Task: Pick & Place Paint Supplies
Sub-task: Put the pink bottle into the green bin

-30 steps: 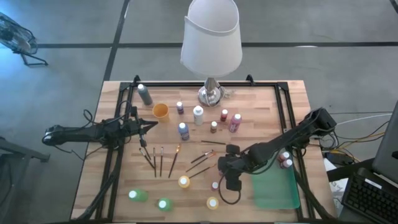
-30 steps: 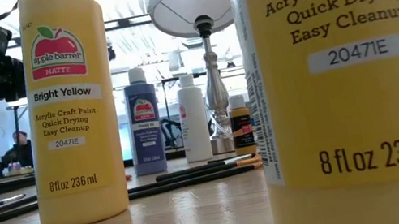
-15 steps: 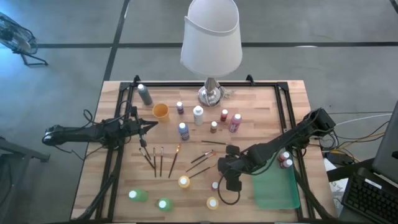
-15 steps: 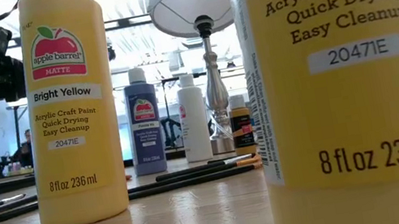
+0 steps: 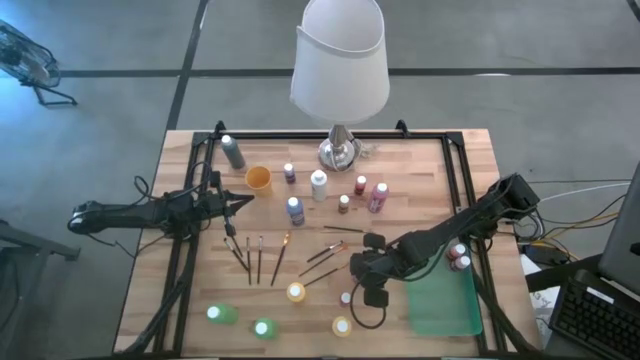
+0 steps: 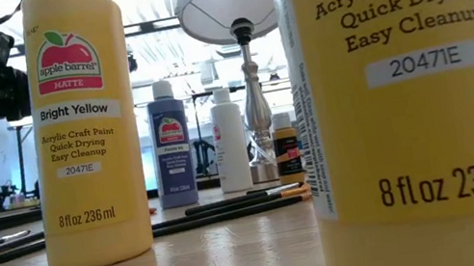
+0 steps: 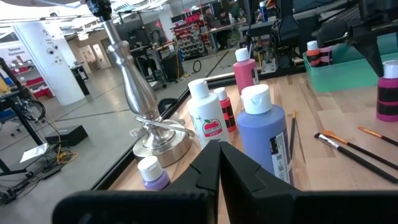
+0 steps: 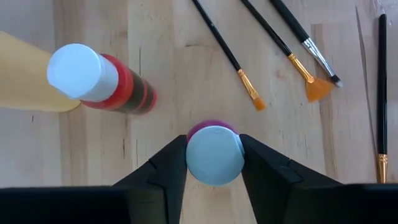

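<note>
The lamp (image 5: 339, 70) stands at the table's (image 5: 190, 300) far edge. Near its base stand several bottles (image 5: 319, 185); nearer than those lie brushes (image 5: 258, 257). The tray (image 5: 443, 305) lies to the lamp's right, at the near edge.

Worktop (image 5: 420, 170): pale wood grain. Tray (image 5: 445, 310): flat green. Lamp shade (image 5: 340, 60): white. Nearest bottles (image 6: 85, 130): bright yellow, apple logo. Pincer-framed bottle (image 8: 214, 154): magenta, white cap. Brushes (image 8: 224, 50): black handles, orange bristles.

red bottle (image 5: 296, 292) close beside, brushes (image 5: 322, 254) near
</note>
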`<control>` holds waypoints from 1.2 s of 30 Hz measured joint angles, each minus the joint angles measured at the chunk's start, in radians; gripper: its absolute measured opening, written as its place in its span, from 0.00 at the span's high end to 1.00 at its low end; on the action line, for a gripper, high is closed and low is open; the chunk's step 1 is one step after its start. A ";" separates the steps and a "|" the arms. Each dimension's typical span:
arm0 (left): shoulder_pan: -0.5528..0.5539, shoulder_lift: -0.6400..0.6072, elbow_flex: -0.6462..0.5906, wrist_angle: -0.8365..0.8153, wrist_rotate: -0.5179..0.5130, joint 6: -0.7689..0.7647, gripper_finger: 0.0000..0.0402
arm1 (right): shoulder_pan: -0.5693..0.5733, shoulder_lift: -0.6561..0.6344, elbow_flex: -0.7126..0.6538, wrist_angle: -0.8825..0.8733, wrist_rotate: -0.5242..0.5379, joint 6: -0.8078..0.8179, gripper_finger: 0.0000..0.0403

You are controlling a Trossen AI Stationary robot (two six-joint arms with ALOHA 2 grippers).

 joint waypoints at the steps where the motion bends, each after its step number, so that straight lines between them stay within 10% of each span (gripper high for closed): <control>1: 0.000 0.000 0.000 0.000 0.000 0.000 0.97 | 0.000 0.000 0.000 0.000 0.000 0.000 0.69; 36: -0.001 0.000 0.000 0.000 0.000 0.000 0.97 | 0.199 -0.179 0.130 -0.346 0.031 0.334 0.69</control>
